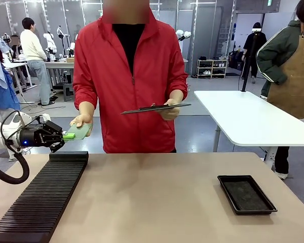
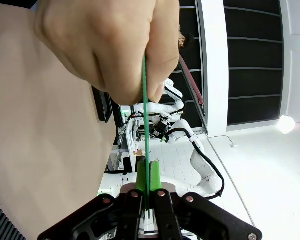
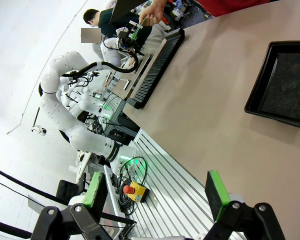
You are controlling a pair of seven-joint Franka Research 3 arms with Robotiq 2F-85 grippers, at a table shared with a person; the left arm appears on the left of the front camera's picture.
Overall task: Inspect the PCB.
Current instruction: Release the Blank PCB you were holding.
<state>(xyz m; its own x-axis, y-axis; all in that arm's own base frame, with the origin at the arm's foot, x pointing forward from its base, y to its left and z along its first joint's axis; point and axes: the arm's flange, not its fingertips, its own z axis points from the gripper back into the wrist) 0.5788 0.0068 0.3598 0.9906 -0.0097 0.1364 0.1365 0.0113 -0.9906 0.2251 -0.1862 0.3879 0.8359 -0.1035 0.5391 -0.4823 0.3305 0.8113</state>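
The table [image 1: 152, 202] has a smooth, matt tan top. At its near left lies a ribbed rack [image 1: 40, 197] of matt black plastic. The black tray [image 1: 223, 186] at near right has a smooth rim and a rough, grainy floor. The PCB [image 1: 80, 131] shows a dull pale-green face. The person's red jacket [image 1: 152, 76] is smooth cloth.

PCB [image 1: 81, 131] beyond rack [image 1: 40, 197]; tray [image 1: 246, 194] right.

R gripper [image 3: 154, 192] is hanging w/ green pads spread wide over tan table [image 3: 215, 130]. Black tray [image 3: 260, 80] is lying at upper right. Far off, L gripper [image 3: 131, 37] is pinching PCB [image 3: 135, 33] above slotted black rack [image 3: 157, 65], w/ person's hand [image 3: 152, 11] also holding it.
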